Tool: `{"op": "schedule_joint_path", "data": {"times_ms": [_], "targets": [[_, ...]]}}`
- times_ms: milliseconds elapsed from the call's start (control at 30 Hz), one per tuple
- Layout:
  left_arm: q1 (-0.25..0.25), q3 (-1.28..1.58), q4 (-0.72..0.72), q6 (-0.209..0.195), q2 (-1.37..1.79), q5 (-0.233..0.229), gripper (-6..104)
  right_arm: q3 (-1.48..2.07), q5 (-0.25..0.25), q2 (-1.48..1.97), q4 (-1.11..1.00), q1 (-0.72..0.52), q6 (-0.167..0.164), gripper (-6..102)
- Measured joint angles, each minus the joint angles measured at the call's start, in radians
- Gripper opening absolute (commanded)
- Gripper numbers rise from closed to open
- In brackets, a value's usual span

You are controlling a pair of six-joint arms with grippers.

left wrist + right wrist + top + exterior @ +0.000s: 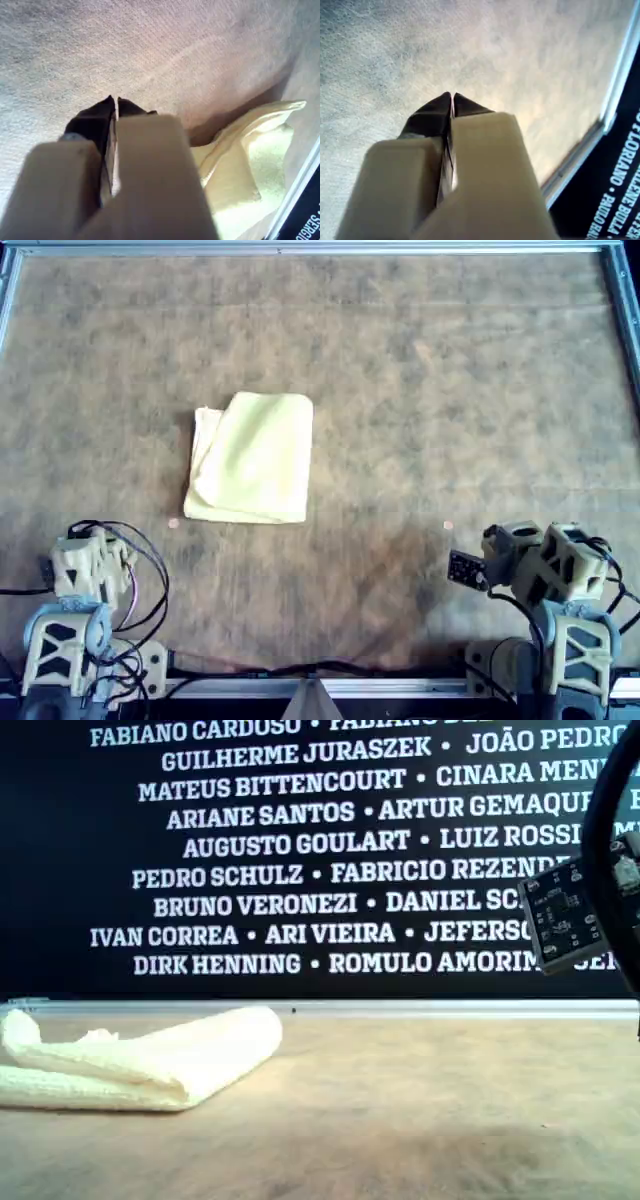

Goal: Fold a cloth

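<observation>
Cloth (255, 458): lay folded, edges uneven.
Left gripper (116, 102): pinched closed, holding nothing.
Right gripper (451, 97): same.
Risk: loose top layer might slide open.

Both arms sit drawn back at the near edge of the overhead view, one at each lower corner; the left end effector (116, 102) has its dark jaws pressed together on nothing; the right end effector (452, 97) is likewise closed tip to tip and empty, raised off the surface.
</observation>
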Motion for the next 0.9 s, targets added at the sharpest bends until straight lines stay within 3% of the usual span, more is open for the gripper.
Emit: {"op": "schedule_joint_path", "data": {"times_ms": [700,900], "targets": [[0.0,0.0,0.0,0.0,0.0,0.0,-1,0.0,0.0,0.0,0.0,0.006,0.0,-1],[0.0,0.0,0.0,0.0,0.0,0.0,-1,0.0,0.0,0.0,0.0,0.132,0.0,-1]]}}
